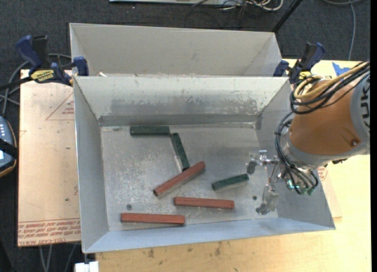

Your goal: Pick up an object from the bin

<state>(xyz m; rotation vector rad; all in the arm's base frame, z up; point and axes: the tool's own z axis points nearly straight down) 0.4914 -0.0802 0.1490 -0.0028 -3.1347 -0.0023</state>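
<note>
Where the gripper (pixel 266 197) hung: bin's (pixel 88 147) right side; open or closed, couldn't tell.
Nearest: short green bar (pixel 230 181) just left, flat.
Handling: looked stiff, light; pinch across its middle.

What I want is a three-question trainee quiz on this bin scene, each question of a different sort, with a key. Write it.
1. How many reddish-brown rectangular bars lie on the floor of the grey metal bin?
2. True or false: the robot's hand is at the bin's left end in the view.
3. Which thing lies nearest the hand? A) the short dark green rectangular bar B) the green bar at the back wall C) the reddish bar at the front wall
Key: 1) three; 2) false, it is at the right end; 3) A.
</note>
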